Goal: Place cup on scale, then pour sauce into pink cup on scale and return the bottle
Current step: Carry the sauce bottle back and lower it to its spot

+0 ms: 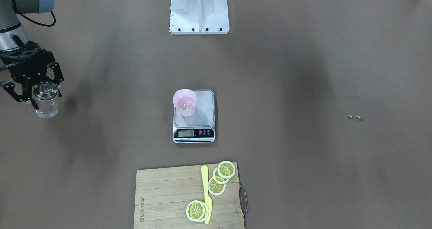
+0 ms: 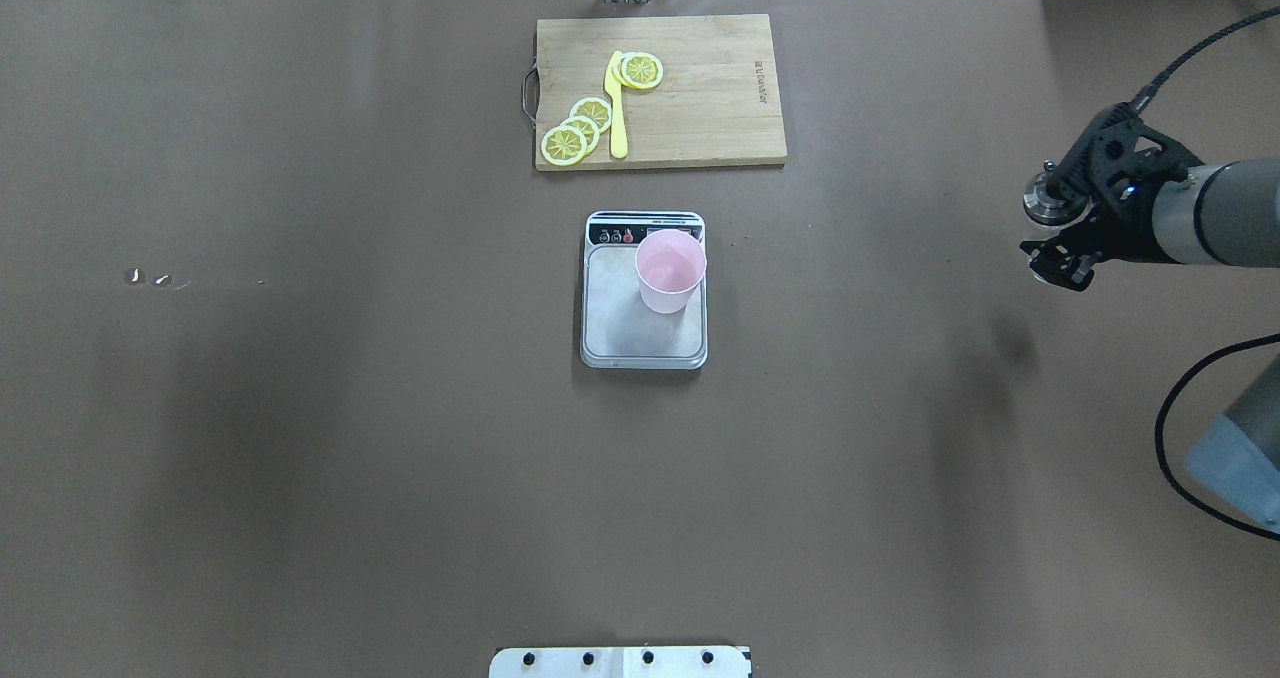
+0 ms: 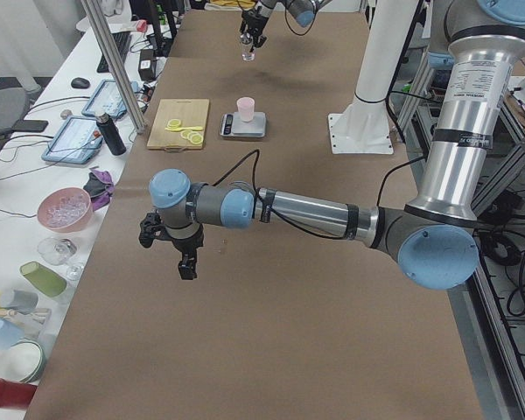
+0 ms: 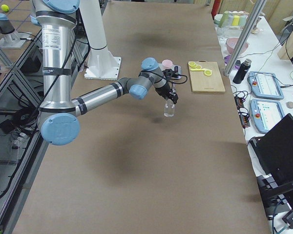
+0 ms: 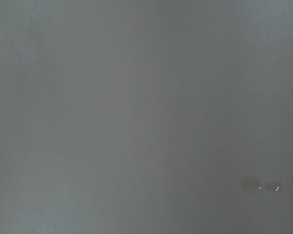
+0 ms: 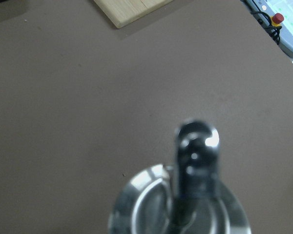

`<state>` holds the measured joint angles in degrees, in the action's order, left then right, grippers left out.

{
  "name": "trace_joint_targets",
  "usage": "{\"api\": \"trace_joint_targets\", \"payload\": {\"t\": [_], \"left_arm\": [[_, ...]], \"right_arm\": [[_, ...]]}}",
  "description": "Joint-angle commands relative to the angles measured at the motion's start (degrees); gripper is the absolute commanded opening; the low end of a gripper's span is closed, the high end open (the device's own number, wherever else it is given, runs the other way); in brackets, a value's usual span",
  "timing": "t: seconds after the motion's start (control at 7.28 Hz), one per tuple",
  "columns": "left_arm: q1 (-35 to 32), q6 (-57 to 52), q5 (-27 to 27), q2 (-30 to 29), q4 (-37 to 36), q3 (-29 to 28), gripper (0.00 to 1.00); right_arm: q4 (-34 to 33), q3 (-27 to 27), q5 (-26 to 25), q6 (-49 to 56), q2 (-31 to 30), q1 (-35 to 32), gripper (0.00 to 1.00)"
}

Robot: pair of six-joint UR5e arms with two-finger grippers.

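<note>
Fingers [image 1: 58,80] of the black right gripper [image 1: 46,98] flanked the metal-capped top of the slim transparent cylindrical bottle [image 1: 46,107], far out at the robot's right end of the brown paper-covered bench [image 1: 303,154]. The bottle was upright beneath the wrist. The pads pressed its sides, and its base was clear of the bench. Clear, colourless sauce [image 1: 47,112] showed through its wall. The right wrist view looked straight down on the blurred dark spout and shiny cap. Well apart, at the middle of the bench, the small pale pink tapered plastic cup [image 1: 184,102] stood upright on the silver-grey steel platform of the small rectangular digital scale [image 1: 202,117]. It sat toward the platform's edge on the robot's right side, and the black-and-white display strip faced away from the robot. Beyond the scale lay a rectangular wooden cutting board [image 1: 162,195] carrying yellow lemon slices [image 1: 226,169] and a yellow plastic knife [image 1: 206,188]. The left gripper [image 3: 166,252] hung over bare bench far out on the robot's left. It was seen only from the side, so the state of its fingers could not be told. Two small droplets [image 1: 355,117] glinted on the bench near it.
</note>
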<state>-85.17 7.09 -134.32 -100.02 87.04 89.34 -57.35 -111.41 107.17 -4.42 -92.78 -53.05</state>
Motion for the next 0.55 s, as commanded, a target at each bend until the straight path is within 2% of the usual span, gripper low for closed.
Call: {"api": "trace_joint_targets", "payload": {"t": [0.0, 0.41], "left_arm": [[0.09, 0.2, 0.2, 0.08, -0.12, -0.12, 0.98], [0.0, 0.2, 0.2, 0.35, -0.03, -0.04, 0.98]], "right_arm": [[6.44, 6.18, 9.17, -0.32, -2.58, -7.3, 0.6], [6.98, 6.82, 14.63, -1.82, -4.78, -11.36, 0.6]]}}
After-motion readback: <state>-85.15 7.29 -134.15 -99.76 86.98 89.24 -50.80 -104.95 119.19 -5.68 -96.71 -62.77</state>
